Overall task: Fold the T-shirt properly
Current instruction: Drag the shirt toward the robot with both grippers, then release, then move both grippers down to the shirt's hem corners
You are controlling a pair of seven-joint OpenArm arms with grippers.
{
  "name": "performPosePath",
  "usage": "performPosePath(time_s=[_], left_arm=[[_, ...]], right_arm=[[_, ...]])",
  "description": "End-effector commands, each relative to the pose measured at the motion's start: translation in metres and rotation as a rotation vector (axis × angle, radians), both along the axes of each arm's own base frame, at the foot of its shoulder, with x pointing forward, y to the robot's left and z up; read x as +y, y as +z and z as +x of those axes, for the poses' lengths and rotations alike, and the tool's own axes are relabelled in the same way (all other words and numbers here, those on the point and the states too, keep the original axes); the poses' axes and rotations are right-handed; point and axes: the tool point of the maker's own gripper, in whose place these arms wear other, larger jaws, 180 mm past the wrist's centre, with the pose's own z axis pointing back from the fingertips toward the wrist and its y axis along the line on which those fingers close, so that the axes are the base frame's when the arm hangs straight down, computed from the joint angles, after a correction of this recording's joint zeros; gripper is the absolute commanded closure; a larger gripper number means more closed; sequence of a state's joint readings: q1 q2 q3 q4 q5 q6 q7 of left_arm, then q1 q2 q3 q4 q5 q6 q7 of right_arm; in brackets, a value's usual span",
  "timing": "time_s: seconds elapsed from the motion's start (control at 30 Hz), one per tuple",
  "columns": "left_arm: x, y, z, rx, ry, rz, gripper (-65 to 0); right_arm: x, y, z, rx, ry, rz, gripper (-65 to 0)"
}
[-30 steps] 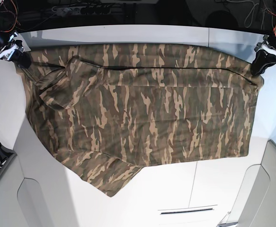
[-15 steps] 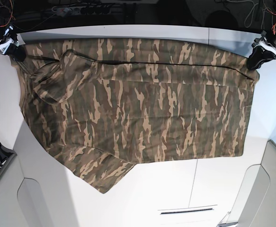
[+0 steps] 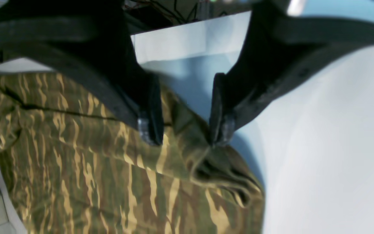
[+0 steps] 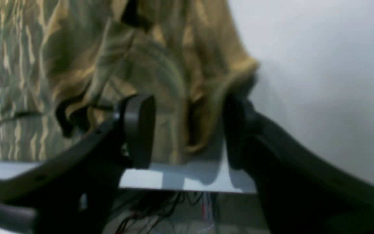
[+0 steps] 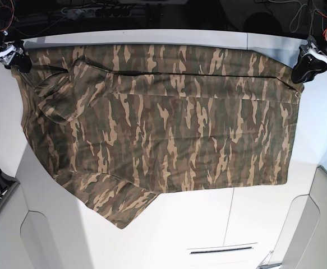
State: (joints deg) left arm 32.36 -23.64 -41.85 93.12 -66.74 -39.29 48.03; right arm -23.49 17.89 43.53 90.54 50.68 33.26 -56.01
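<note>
While the camouflage T-shirt [image 5: 163, 117] lies spread across the white table [image 5: 264, 224] | left gripper [image 3: 183, 136], right gripper [image 4: 187, 130]: jaws apart, nothing pinched | soft, limp; pinch corners.

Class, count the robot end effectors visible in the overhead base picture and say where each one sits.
2. The left end effector is at the camouflage cloth T-shirt's far right corner; the right end effector is at its far left corner.

Matt camouflage cloth T-shirt [image 5: 163, 123], smooth glossy white table [image 5: 208, 224]
</note>
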Motion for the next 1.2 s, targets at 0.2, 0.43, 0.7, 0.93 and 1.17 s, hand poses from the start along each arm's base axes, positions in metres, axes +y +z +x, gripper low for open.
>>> performPosePath(time_s=[0.2,0.43,0.7,0.93,1.17], left_arm=[[0.039,0.043,0.005,-0.128,0.092,0.048,-35.8],[0.049,0.057,0.011,-0.171,0.107,0.067,-36.1],[0.066,0.089,0.054,-0.278,0.095,0.198,-36.1],[0.053,0.099,0.108,-0.316,-0.036,0.356,-36.1],[0.055,0.073,0.166,-0.271,-0.029,0.404,-36.1]], right_arm=[[-0.053,0.05,0.029,-0.205,-0.125,-0.099,-33.6],[-0.072,0.086,0.074,-0.319,-0.128,-0.178,-33.6],[-0.077,0.126,0.134,-0.463,-0.121,-0.245,-33.6],[-0.051,0.112,0.2,-0.47,-0.055,-0.201,-33.6],[-0.034,0.084,0.25,-0.462,-0.054,-0.129,-33.6]])
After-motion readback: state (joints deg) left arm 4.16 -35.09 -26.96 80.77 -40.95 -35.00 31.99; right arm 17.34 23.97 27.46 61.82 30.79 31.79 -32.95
